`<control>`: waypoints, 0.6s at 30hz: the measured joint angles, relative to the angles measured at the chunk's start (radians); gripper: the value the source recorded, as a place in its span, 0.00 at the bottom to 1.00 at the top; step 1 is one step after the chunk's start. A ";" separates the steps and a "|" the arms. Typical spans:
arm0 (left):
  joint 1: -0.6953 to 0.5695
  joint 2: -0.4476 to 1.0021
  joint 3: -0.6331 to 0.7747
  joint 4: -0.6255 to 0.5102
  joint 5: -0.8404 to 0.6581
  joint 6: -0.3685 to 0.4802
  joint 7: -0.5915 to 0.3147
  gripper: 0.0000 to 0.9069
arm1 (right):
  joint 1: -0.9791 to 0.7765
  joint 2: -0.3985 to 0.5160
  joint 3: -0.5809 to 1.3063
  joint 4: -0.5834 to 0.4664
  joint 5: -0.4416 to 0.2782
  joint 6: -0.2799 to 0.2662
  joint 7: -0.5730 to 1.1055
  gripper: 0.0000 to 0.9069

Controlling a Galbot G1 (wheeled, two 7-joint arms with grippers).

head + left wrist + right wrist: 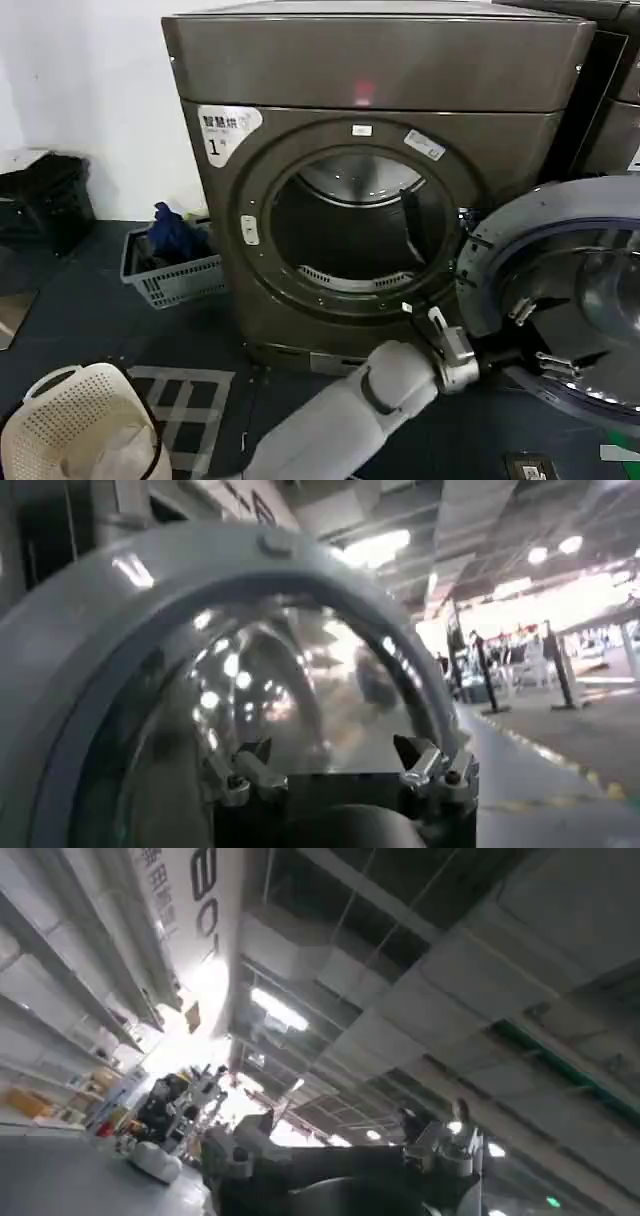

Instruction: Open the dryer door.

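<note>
Dryer (300, 200): one, bronze-grey, centre of frame, white "1" sticker (226, 130) upper left, red light (364, 94) on top panel; drum open.
Dryer door (560, 290): one, swung wide open at right edge, grey inner side facing camera, domed glass.
Baskets: two; grey one (170, 272) left of dryer with blue clothes, white one (75, 420) lower left.
Left arm: reaches from bottom centre toward right; left gripper (535, 335) at door's inner side, fingers spread wide, holding nothing.
Right gripper (340, 1148): pointing at ceiling, fingers apart, empty.

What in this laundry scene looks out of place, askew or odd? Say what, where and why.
Little stands out. The dryer door hangs swung wide open to the right of the dryer, as intended, with the left gripper, fingers open, at its grey inner side. Blue clothes spill above the rim of the grey basket beside the machine.
</note>
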 joint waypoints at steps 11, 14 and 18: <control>0.133 0.140 -0.052 -0.223 -0.025 0.042 0.003 1.00 | 0.034 0.002 -0.067 0.029 0.026 -0.005 -0.007 1.00; 0.177 0.221 -0.082 -0.298 -0.048 0.056 0.003 1.00 | 0.044 0.007 -0.091 0.044 0.050 -0.020 -0.007 1.00; 0.240 0.329 -0.127 -0.404 -0.052 0.061 0.004 1.00 | 0.057 0.002 -0.116 0.063 0.051 -0.022 -0.003 1.00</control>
